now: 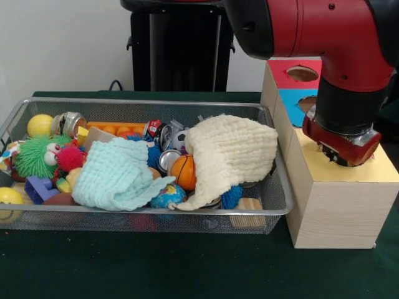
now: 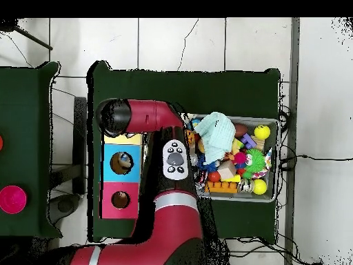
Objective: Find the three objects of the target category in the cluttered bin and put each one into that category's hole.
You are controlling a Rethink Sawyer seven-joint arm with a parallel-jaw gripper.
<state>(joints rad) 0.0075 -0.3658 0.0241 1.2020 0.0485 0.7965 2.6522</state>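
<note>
Two knitted cloths [image 1: 234, 152], one cream and one mint, are draped inside the wire mesh bin [image 1: 143, 106]. Beside it, over the wooden box [image 1: 340, 205], the gripper [image 1: 341, 156] is seen; its grip cannot be told.

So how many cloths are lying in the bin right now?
2. A light blue cloth covers the toys left of centre, and a cream cloth is draped over the right side. More could be buried underneath.

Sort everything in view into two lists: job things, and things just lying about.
Job:
bin
hole box
gripper, over the box's yellow end
orange ball, can and the other bin toys (target category not shown)

Lying about:
mint cloth
cream cloth
pink disc on the side table
</note>
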